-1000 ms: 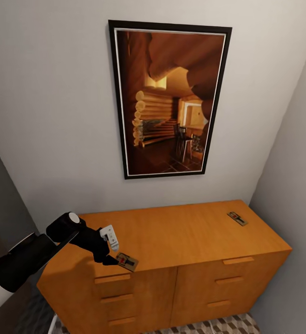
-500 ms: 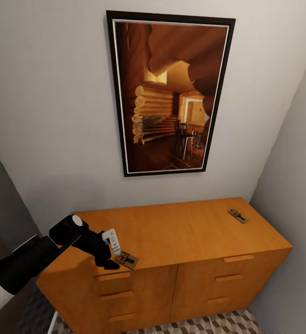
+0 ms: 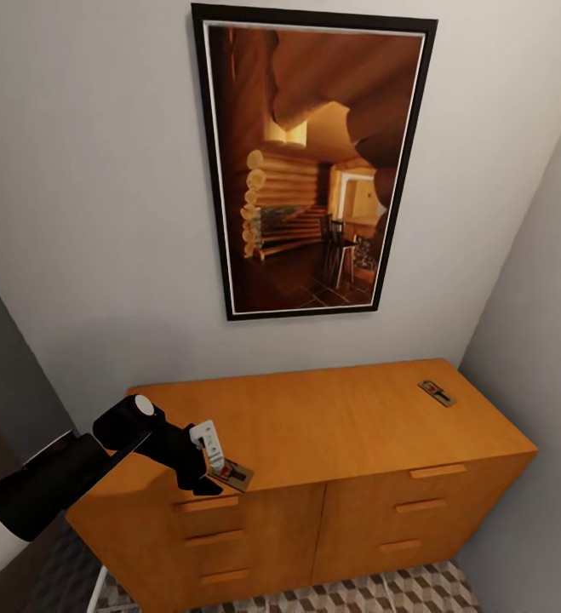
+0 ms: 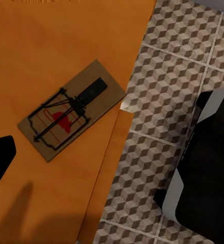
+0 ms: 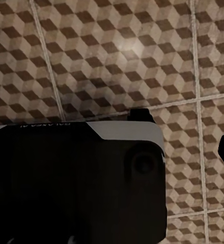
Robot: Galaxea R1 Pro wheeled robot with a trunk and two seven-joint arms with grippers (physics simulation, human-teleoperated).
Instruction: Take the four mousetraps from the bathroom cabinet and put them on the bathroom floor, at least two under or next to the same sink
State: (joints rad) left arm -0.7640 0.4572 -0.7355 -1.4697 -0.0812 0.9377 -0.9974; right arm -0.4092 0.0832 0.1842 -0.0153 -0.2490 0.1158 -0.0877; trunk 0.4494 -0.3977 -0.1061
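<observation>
So the nearest mousetrap [image 3: 232, 475] is lying flat on top of the cabinet [image 3: 340, 426], right at the front edge near its left end, and the left gripper [image 3: 214, 470] hangs just over it, reaching in from the side. My guess is the arm is lined up for a pick, since the trap sits so close to the lip that it's an easy reach from where the robot stands. In the left wrist view the mousetrap [image 4: 71, 109] is sharp: tan board, dark wire bar, a red patch, nothing touching it. One dark fingertip [image 4: 0, 157] pokes in beside it, so the gripper looks parted and empty, though I can't really tell how wide it's spread. That view also catches the bathroom floor [image 4: 168, 91] past the cabinet edge, which the head view barely gets. The head view has a second mousetrap [image 3: 437, 392] way over at the far right back corner, plus a big framed picture [image 3: 312, 166] on the wall. The right wrist view faces cube-pattern tiles and the robot's dark body [image 5: 76, 178]; can't tell that gripper's state.
</observation>
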